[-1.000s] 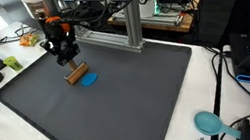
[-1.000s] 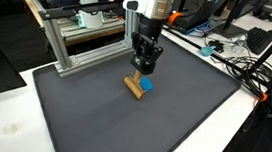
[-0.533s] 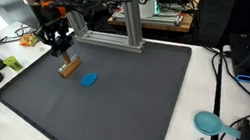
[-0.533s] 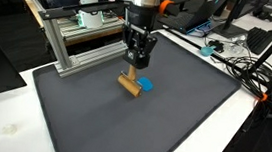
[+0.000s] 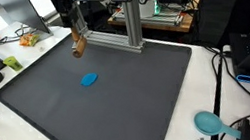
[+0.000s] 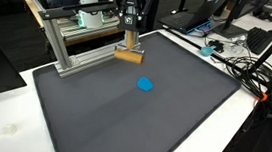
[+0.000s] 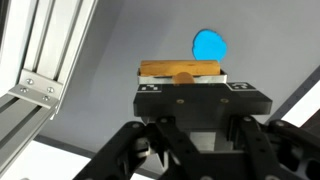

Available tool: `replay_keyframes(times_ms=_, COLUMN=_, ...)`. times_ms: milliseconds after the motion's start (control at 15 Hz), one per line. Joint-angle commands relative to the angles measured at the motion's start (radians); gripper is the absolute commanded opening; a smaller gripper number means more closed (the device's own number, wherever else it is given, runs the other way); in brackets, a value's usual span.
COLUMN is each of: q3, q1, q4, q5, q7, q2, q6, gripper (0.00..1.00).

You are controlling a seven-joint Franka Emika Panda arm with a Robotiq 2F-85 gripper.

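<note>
Close beside the aluminium frame (image 6: 77, 58), the gripper (image 6: 127, 49) held a wooden roller (image 6: 128, 56) pinched between closed fingers above the dark mat (image 6: 172, 120), where any sideways drift risked knocking it loose against the rail.

the arm (image 6: 131, 3) comes down from above in both exterior views, its last link near vertical. the gripper (image 5: 78, 41) points straight down, raised high. in the wrist view the jaws are drawn in on a wooden roller (image 7: 165, 68), held level crosswise between them.
</note>
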Motion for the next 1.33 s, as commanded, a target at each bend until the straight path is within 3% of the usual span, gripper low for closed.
replay_keyframes(times_ms=0, q3=0.051, q1=-0.003, q4=-0.121, q5=0.005, q7=-0.161, q2=-0.144, q6=-0.061, gripper=0.22)
replay_keyframes(times_ms=667, q3=0.133, q1=-0.001, q4=-0.136, q5=-0.021, q7=-0.633, q2=-0.259, q6=-0.343, gripper=0.22)
replay_keyframes(times_ms=1133, q3=0.090, q1=0.008, q4=-0.207, q5=0.003, q7=-1.047, q2=-0.296, q6=-0.344, gripper=0.22)
replay_keyframes(times_ms=1267, q3=0.081, q1=0.004, q4=-0.238, q5=0.037, q7=-1.063, q2=-0.319, q6=-0.330, gripper=0.22)
